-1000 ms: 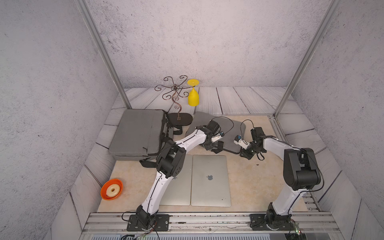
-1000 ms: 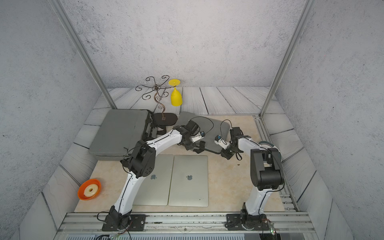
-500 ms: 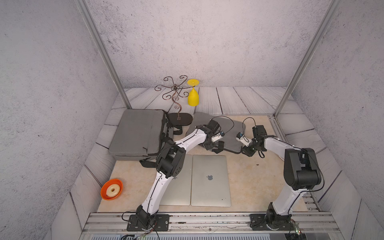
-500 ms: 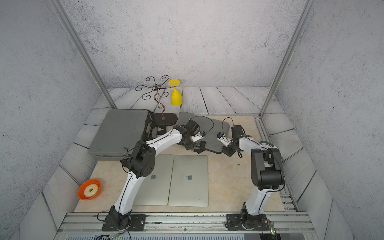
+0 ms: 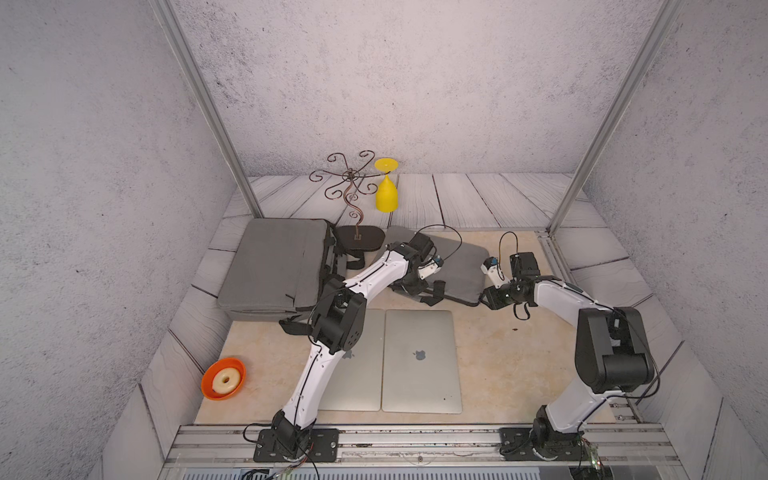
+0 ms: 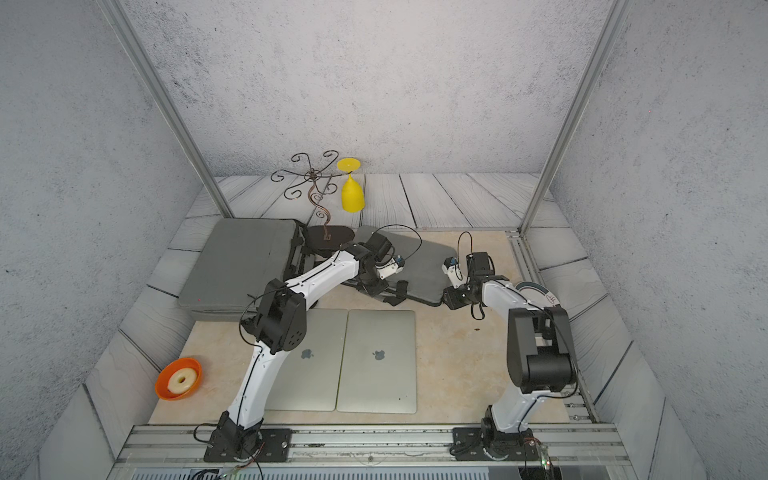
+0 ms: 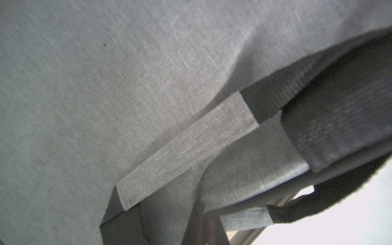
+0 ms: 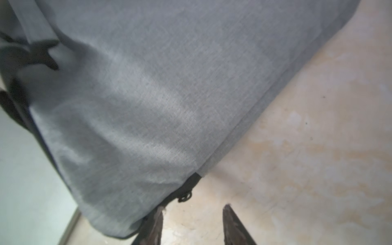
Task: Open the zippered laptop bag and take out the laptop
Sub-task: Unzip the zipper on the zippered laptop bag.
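While both top views put the laptop bag (image 5: 459, 266) flat at 12 o'clock on the mat (image 5: 498, 353), left gripper (image 5: 411, 287) sits at its near edge, jaws pressed together. Left wrist: just straps (image 7: 275, 99). Right wrist: right gripper (image 8: 193, 220) spread by the zipper pull (image 8: 185, 196).

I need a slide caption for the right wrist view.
Open right pincer poised at the black zipper pull, at a corner of the grey fabric laptop bag.

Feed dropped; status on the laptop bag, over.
Left claw shut at laptop bag handles. Right claw open beside zipper pull. Bag looks zipped. Path clear.
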{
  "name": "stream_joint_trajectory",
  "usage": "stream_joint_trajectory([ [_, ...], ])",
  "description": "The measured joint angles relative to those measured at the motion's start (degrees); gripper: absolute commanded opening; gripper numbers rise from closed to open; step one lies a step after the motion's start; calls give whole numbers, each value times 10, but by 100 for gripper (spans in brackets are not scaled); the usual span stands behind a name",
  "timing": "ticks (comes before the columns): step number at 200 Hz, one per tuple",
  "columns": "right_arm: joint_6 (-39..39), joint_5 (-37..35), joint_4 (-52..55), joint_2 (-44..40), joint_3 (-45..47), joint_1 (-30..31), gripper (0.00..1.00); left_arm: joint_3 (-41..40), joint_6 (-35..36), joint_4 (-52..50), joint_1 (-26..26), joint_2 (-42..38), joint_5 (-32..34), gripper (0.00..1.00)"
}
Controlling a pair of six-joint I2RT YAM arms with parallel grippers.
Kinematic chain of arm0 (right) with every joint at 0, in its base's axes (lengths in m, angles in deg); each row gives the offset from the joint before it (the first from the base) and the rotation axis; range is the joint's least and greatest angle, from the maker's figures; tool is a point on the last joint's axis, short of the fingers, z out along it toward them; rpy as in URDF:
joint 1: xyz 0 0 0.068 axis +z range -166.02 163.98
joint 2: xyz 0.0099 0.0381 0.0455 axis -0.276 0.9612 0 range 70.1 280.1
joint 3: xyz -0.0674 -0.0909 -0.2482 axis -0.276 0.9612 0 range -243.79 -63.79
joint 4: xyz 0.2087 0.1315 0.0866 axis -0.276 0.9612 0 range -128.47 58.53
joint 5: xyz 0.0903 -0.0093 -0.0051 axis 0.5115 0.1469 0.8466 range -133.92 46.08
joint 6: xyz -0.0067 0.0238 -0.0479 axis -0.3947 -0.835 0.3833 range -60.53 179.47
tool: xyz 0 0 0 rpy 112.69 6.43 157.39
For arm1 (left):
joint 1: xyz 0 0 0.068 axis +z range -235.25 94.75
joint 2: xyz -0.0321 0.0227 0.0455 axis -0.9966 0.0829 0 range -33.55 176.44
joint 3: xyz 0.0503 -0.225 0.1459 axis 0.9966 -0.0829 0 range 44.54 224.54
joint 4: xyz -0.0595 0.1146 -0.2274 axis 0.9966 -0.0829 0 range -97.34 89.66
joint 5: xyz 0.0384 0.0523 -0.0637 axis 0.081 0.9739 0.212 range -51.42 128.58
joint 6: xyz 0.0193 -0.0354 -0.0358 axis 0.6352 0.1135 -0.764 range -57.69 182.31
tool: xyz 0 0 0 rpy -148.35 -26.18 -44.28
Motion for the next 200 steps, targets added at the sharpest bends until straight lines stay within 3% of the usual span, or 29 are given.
stream_joint_trajectory([
  [55, -168, -13, -95, -85, 101, 37, 47, 6, 22, -26, 10, 0, -5, 0],
  [90, -278, -54, -227, -144, 243, 47, 46, 23, 43, -43, 18, 0, -8, 0],
  [133, -289, -64, -340, -127, 302, 47, 47, 23, 73, -50, 26, 0, -2, 0],
  [200, -275, -69, -423, -57, 273, 94, 48, 53, 90, -61, 34, 0, 15, 0],
])
